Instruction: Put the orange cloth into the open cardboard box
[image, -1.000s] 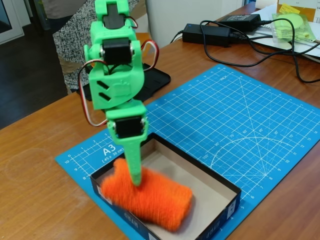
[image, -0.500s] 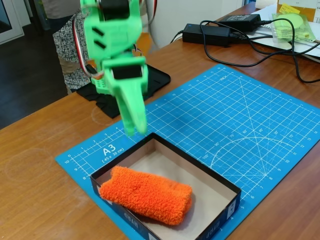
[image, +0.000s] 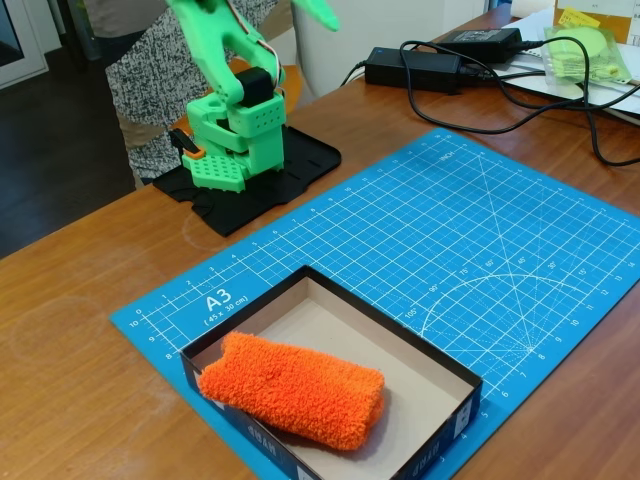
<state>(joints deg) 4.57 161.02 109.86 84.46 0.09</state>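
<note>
Wood table (image: 90, 300), blue mat (image: 480, 240): 1 orange cloth (image: 292, 388) inside 1 box (image: 440, 360)

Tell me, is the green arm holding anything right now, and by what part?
Nothing is held. The orange cloth lies free inside the open cardboard box, and the gripper is up at the picture's top edge, far from it.

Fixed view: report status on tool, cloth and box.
Tool raised at top edge, open or shut unreadable. Orange cloth lying inside the open cardboard box, left end resting on the near-left rim. Nothing in the way on the blue cutting mat.
</note>
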